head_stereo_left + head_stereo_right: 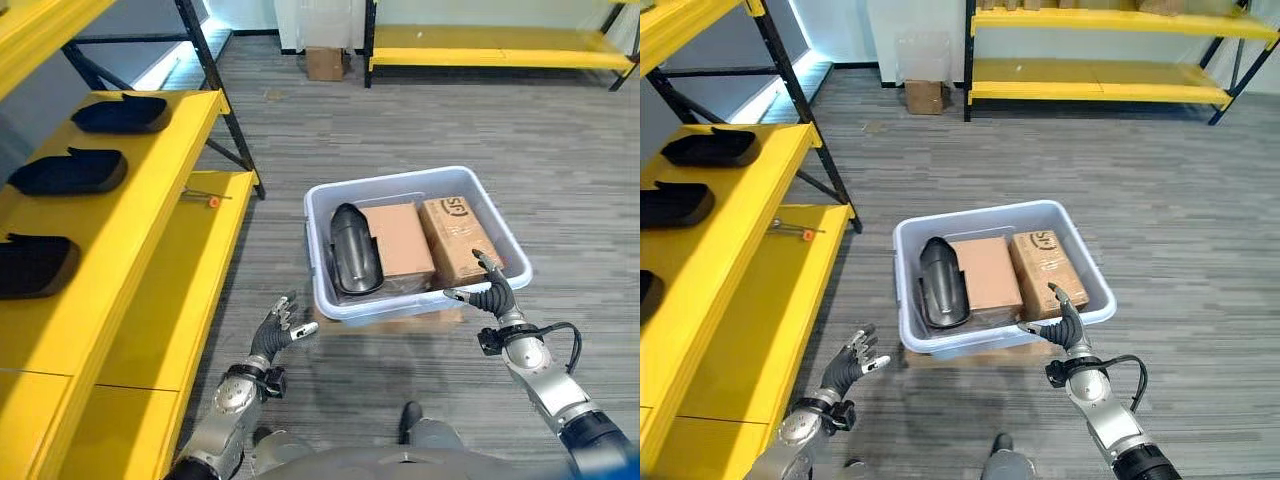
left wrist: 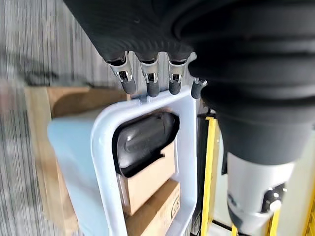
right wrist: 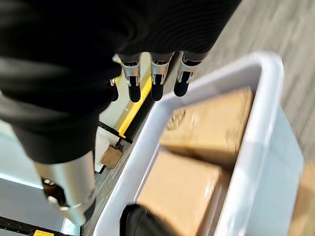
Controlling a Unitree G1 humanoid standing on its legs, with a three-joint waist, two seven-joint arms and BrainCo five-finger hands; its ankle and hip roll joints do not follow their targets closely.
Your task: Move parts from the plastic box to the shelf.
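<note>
My right hand (image 1: 492,293), fingers apart, hovers at the plastic box's (image 1: 497,232) near rim; my left hand (image 1: 275,331), open too, hangs just beside its near-left corner.

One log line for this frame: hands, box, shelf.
left hand open, short of box | right hand open at box rim | black part, two cartons inside | shelf holds three parts

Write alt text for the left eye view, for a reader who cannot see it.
A pale plastic box sits on a cardboard box and holds a black part and two cardboard boxes, with the robot's open right hand at its near right corner and open left hand just short of its near left. A yellow shelf on the left holds three more black parts.
</note>
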